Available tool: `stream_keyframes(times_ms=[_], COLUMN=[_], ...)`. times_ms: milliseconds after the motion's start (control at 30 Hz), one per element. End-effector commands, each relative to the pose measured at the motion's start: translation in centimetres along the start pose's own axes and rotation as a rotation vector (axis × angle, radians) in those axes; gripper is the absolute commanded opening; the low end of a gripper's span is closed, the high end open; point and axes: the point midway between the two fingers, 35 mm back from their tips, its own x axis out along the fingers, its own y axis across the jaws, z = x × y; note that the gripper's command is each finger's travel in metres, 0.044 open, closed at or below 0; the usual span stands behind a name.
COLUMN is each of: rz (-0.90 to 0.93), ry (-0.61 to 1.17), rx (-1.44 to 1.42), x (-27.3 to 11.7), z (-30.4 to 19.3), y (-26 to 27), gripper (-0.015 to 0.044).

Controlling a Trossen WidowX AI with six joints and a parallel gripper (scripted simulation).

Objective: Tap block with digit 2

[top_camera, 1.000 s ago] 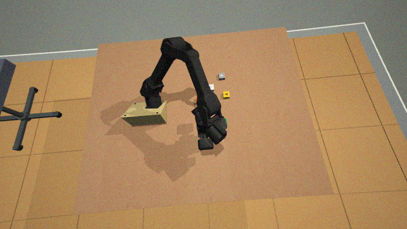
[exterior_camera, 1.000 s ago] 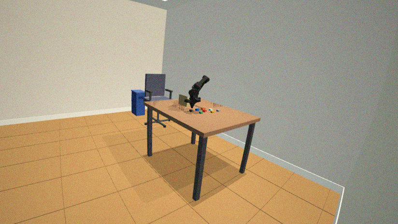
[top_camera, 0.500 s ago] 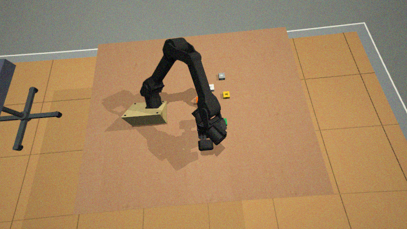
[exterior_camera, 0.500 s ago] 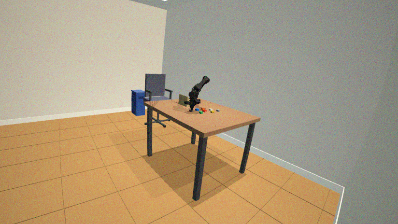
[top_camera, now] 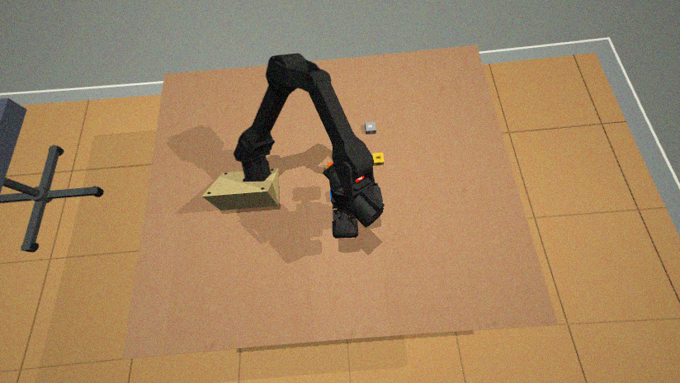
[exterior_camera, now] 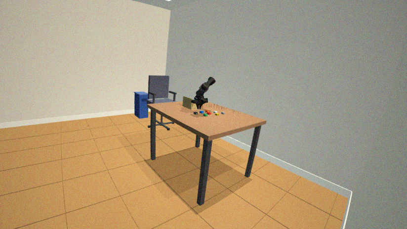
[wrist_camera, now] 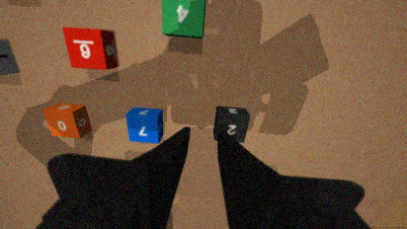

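Top view: the gripper (top_camera: 344,227) is seen lowered over the table (top_camera: 427,262); a yellow block (top_camera: 378,158) and a grey block (top_camera: 370,126) are set apart from it beyond the arm.
Exterior view: a row of small coloured blocks is seen on the table (exterior_camera: 227,125) beside the arm; digits cannot be read.
Wrist view: the fingers are parted with nothing held between them; the black block marked 2 (wrist_camera: 231,123) is found just beyond the right finger's tip, on the table. The blue 7 block (wrist_camera: 144,124) lies left.
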Motion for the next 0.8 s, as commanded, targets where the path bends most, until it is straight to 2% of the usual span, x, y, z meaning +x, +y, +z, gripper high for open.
stream_keyframes(times_ms=[0, 233, 267, 533, 767], rz=[-0.026, -0.024, -0.021, 0.029, 0.034], ry=[-0.024, -0.042, -0.044, -0.046, -0.045], rx=[-0.017, -0.014, -0.014, -0.020, -0.020], x=[-2.6, -5.3, -5.6, -7.2, -7.3], z=[2.8, 3.8, 3.6, -1.3, -1.8], y=[5.8, 17.4, 19.1, 31.6, 32.3], gripper=[0.0204, 0.0387, 0.0400, 0.0400, 0.0400])
